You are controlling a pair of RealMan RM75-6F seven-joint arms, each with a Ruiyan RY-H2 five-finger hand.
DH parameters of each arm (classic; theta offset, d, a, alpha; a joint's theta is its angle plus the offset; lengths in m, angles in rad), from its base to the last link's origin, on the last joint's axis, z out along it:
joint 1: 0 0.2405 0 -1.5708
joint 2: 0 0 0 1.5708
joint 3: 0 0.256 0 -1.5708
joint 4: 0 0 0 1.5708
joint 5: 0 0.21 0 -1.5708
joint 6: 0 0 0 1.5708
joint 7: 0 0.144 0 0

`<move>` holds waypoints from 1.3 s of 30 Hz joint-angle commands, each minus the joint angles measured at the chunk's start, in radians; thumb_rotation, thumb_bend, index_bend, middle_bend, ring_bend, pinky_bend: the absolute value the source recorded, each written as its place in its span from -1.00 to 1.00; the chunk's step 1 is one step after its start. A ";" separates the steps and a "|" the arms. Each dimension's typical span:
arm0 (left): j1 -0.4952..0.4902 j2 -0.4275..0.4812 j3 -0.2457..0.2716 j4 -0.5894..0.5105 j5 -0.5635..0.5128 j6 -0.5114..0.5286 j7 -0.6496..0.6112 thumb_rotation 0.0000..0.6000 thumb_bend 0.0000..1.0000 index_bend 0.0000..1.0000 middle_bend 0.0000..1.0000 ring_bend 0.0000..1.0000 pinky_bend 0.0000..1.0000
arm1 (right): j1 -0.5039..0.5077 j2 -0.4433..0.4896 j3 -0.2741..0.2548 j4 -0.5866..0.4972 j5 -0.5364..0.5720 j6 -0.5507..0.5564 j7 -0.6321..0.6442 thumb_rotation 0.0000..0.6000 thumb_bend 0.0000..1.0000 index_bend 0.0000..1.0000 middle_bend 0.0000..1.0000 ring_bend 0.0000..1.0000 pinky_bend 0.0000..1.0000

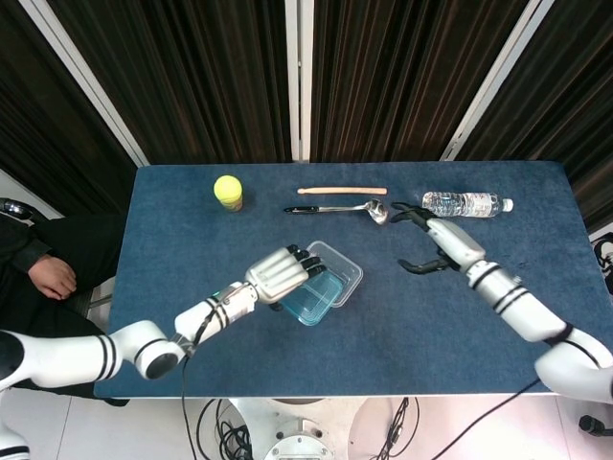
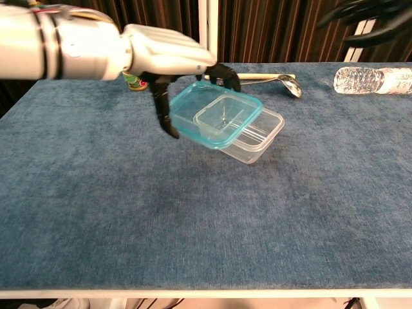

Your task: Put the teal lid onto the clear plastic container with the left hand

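Observation:
My left hand [image 1: 283, 272] [image 2: 168, 60] grips the teal lid [image 1: 315, 297] [image 2: 212, 116] by its left edge and holds it tilted over the clear plastic container [image 1: 343, 275] [image 2: 259, 136]. The lid overlaps the container's near left part, and I cannot tell whether it touches the rim. The container stands on the blue table [image 1: 192, 259] near the middle. My right hand [image 1: 431, 240] [image 2: 373, 18] is lifted away to the right of the container, fingers spread and holding nothing; the chest view shows it blurred at the top right edge.
Along the far side lie a yellow ball on a small stand [image 1: 228, 192], a wooden stick [image 1: 342, 191], a metal spoon [image 1: 335, 208] [image 2: 286, 82] and a water bottle on its side [image 1: 466, 203] [image 2: 373, 80].

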 commanded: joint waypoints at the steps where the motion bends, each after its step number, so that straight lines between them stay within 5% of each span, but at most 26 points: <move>1: -0.097 -0.063 -0.035 0.099 -0.089 -0.082 0.033 1.00 -0.38 -0.27 -0.29 -0.55 -0.55 | -0.137 0.131 -0.056 -0.117 -0.032 0.146 -0.079 1.00 -0.54 -1.00 -0.66 -1.00 -1.00; 15: -0.306 -0.143 0.025 0.242 -0.376 -0.181 0.070 1.00 -0.38 -0.29 -0.30 -0.55 -0.57 | -0.252 0.163 -0.100 -0.139 -0.088 0.278 -0.075 1.00 -0.56 -1.00 -0.66 -1.00 -1.00; 39: -0.423 -0.213 0.158 0.335 -0.541 -0.146 0.071 1.00 -0.37 -0.29 -0.31 -0.55 -0.59 | -0.271 0.138 -0.103 -0.095 -0.100 0.279 -0.045 1.00 -0.56 -1.00 -0.67 -1.00 -1.00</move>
